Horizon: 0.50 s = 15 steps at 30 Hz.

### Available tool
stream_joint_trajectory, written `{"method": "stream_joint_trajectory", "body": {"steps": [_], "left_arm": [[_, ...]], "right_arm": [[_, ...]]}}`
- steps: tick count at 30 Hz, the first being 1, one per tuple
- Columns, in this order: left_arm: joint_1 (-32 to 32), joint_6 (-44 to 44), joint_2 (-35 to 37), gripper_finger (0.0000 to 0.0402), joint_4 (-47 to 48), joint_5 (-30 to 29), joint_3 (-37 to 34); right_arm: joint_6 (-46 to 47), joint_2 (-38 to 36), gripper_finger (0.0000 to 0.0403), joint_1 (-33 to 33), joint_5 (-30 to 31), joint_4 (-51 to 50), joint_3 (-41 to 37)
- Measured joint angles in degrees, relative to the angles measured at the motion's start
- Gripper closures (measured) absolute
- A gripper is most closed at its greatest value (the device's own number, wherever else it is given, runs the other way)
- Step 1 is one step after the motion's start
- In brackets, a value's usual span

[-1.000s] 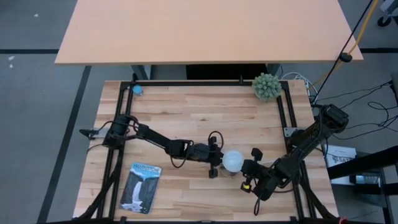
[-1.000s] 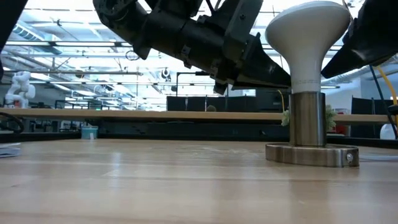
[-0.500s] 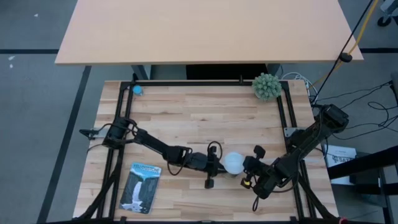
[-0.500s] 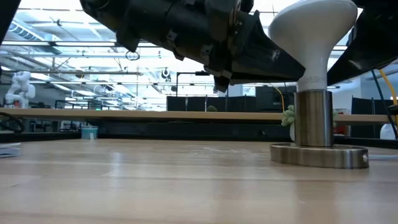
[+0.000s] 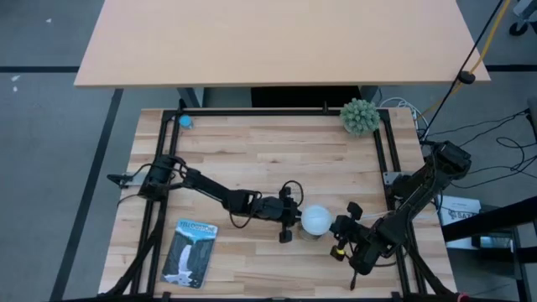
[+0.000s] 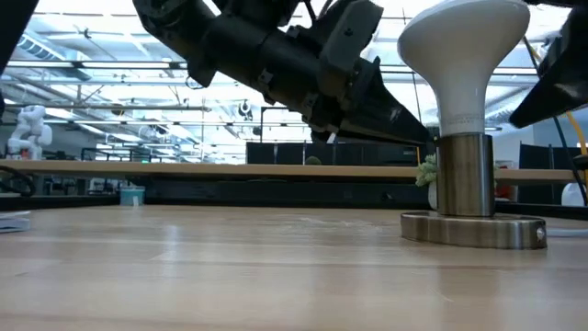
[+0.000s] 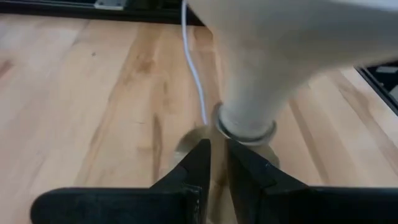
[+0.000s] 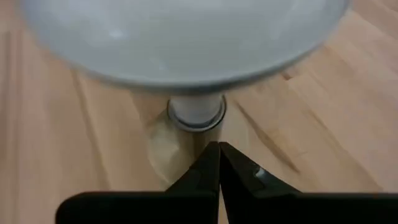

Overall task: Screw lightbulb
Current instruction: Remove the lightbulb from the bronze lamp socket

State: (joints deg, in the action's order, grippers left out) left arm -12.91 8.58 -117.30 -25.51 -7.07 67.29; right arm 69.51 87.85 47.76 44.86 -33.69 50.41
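The white lightbulb (image 5: 315,221) stands upright with its neck (image 6: 462,118) in a metal socket column (image 6: 464,175). The column rises from a round flat base (image 6: 473,228) that rests on the wooden table. My left gripper (image 5: 290,225) comes in low from the table's left. Its fingers are open by only a narrow gap (image 7: 216,155) and point at the column just under the globe. My right gripper (image 5: 339,228) comes from the right, shut (image 8: 218,154), its tips aimed at the same column from the other side. My left gripper: its fingertips (image 7: 202,149) stand close in front of the socket column below the bulb's neck, and I cannot tell whether they touch it. My right gripper: its shut fingertips (image 8: 213,151) point at the column under the globe, and I cannot tell whether they touch it.
A white cord (image 7: 193,68) runs from the socket across the boards. A printed packet (image 5: 191,252) lies near the near-left corner. A small blue thing (image 5: 185,121) sits at the far left and a green plant ball (image 5: 359,116) at the far right. Black frame rails (image 5: 379,151) edge the table.
My left gripper swung toward the table's near edge and then came back beside the bulb. The socket with the bulb in it slid a little toward the near edge and stayed upright.
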Motion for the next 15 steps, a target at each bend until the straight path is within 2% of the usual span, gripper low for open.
{"method": "stream_joint_trajectory", "body": {"steps": [3, 7, 11, 15], "left_arm": [[1.19, 0.0, 0.0, 0.0349, -0.58, 1.1, 0.0], [2.23, 0.01, 0.0, 0.0349, -1.61, 2.0, 0.0], [2.19, 0.0, 0.0, 0.0349, -2.85, 2.18, 0.0], [1.47, -0.07, 0.0, 0.0349, -4.77, 3.37, 0.0]], "right_arm": [[0.53, 0.0, 0.0403, 1.19, 1.47, 2.28, 0.0], [-7.16, 0.0, 0.0403, 1.13, 4.22, 8.98, 0.0], [-10.24, 0.0, 0.0403, -0.28, 4.16, 10.42, 0.0], [-10.44, 0.0, 0.0403, -1.69, 1.53, 9.07, 0.0]]}}
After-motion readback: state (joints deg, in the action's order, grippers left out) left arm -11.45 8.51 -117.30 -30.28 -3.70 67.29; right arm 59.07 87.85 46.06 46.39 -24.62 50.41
